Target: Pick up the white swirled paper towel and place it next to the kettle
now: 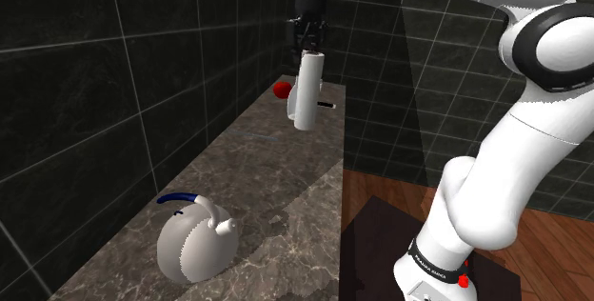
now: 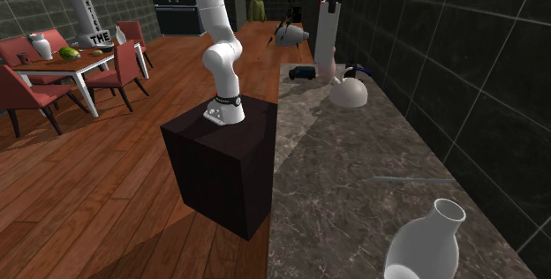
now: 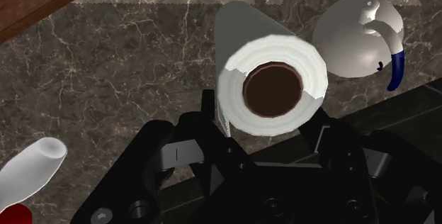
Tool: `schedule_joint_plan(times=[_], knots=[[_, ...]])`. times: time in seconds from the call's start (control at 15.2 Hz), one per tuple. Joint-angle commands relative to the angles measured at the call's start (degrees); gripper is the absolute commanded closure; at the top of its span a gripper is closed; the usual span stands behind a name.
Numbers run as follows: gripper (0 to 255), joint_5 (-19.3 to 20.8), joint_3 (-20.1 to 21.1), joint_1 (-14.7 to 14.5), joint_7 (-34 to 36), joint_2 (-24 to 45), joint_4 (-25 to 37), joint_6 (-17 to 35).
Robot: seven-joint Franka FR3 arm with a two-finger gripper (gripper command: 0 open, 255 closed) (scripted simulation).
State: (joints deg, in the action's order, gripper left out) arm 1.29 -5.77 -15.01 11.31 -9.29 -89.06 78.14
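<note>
Black jaws sit closest to the wrist camera, clenched on the white paper towel roll with a brown cardboard core (image 3: 273, 88). The roll is seen end-on and is clasped between the two fingers.

Task item: in the shoulder view the roll (image 1: 307, 90) hangs nearly upright from the jaws. It is raised clear of the dark veined stone tabletop (image 1: 267, 175) and touches nothing else. It is apart from the round white kettle with a blue handle (image 1: 195, 242), farther along the tabletop. In the wrist view the kettle (image 3: 354, 35) stands on the stone, off to one side of the roll.

Arm pose: the white Franka arm with dark joints (image 2: 221, 48) rises from the dark box stand (image 2: 225, 162), which sits on the wooden floor (image 2: 106, 189) beside the tabletop. The arm bends at the elbow and reaches out over the stone. Its wrist is turned straight down, so the jaws point at the surface.

Other items: a white narrow-necked vase (image 2: 424, 246) is on the tabletop well apart from the kettle, on the far side of the roll from it. A small red object (image 1: 282, 90) lies just beside the vase, also far from the kettle; what it is cannot be told.
</note>
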Motion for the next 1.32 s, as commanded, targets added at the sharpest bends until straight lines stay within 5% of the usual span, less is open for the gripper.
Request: schedule_joint_plan(times=[0.0,0.79,1.25], knots=[[255,-0.4,1.7,-1.2,3.0,0.4,0.4,0.0],[255,-2.0,11.4,-8.4,20.2,5.4,6.2,-0.8],[255,-2.2,11.3,-8.4,20.0,2.9,-2.5,5.4]])
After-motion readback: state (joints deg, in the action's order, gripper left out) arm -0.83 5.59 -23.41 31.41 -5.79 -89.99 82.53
